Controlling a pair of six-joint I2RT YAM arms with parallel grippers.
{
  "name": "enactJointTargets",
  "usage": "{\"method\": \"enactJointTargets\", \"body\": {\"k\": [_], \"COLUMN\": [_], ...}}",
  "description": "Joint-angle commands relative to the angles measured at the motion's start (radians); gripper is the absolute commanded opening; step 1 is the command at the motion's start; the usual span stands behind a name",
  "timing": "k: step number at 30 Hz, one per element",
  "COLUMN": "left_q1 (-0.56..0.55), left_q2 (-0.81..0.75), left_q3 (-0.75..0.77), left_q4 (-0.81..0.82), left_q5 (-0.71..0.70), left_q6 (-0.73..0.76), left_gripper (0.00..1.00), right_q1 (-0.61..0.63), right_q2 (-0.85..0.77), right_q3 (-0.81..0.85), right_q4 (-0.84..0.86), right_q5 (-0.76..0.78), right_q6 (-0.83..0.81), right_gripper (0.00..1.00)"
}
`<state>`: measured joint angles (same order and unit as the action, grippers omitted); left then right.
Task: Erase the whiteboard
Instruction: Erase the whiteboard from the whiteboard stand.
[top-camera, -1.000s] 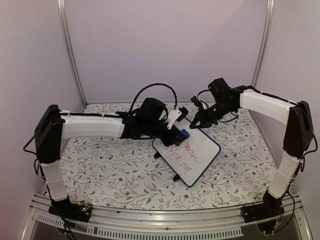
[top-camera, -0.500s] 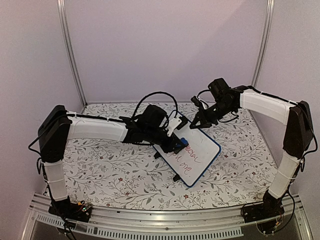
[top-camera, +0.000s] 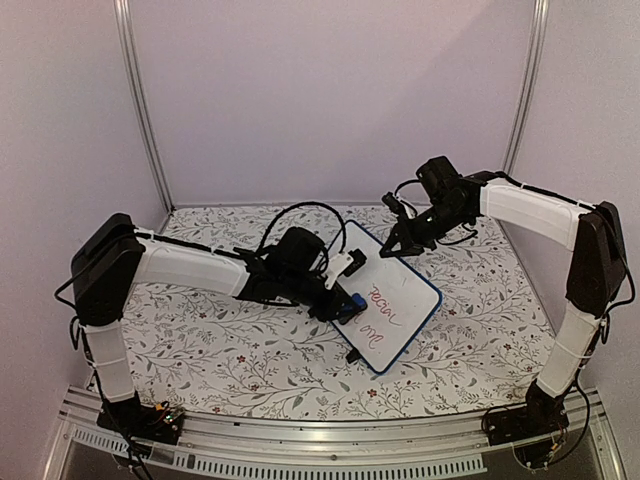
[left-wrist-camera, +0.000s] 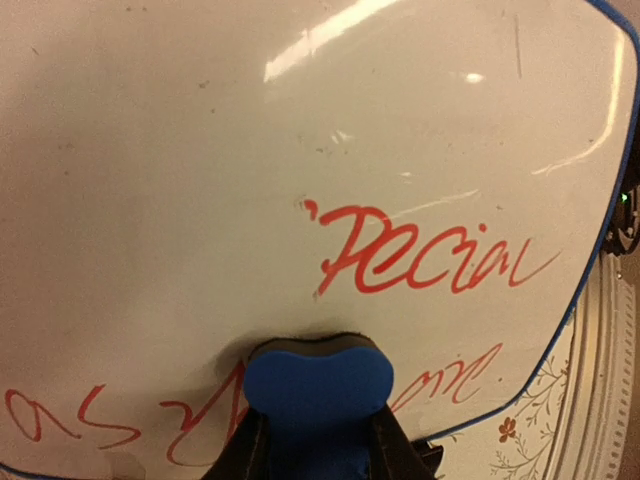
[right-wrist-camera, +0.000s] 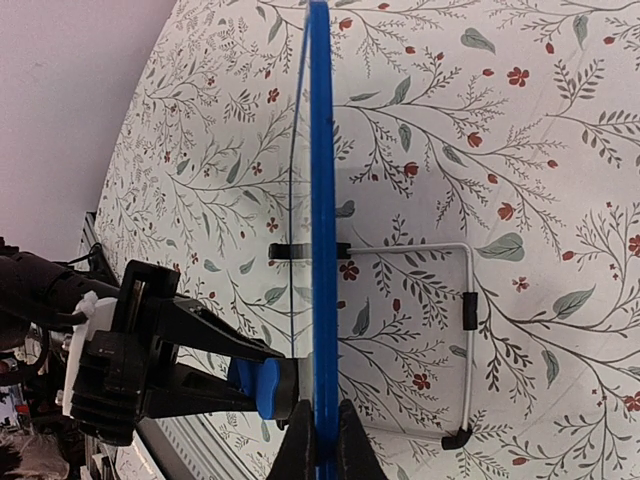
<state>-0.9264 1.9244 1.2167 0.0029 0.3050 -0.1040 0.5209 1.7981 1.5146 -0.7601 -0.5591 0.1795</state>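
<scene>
The jaws of the left gripper (left-wrist-camera: 318, 445) are closed on a blue eraser block (left-wrist-camera: 318, 380), which is pressed against the lower red writing on the whiteboard (top-camera: 388, 262). The right gripper (right-wrist-camera: 320, 440) is clamped on the board's blue frame at its far edge. The board, propped tilted on a wire stand (right-wrist-camera: 468, 300) mid-table, is judged light, stiff and slick, so an edge hold suits it. Bare floral table (top-camera: 220, 340) is seen around it for strokes.
</scene>
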Motion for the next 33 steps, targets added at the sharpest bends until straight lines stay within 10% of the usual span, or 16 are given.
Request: {"method": "enactJointTargets", "body": {"k": [1,33], "left_q1": [-0.002,0.011], "left_q2": [0.024,0.021], "left_q3": [-0.075,0.179], "left_q4": [-0.035,-0.085], "left_q5": [-0.023,-0.082], "left_q6": [-0.037,0.040], "left_gripper": [0.00,0.00], "right_q1": [0.028,0.028], "right_q2": [0.027,0.023], "right_q3": [-0.024,-0.027], "right_q4": [-0.081,-0.082], "right_q5": [0.018,0.025], "right_q6": [-0.027,-0.026], "right_gripper": [0.00,0.00]}}
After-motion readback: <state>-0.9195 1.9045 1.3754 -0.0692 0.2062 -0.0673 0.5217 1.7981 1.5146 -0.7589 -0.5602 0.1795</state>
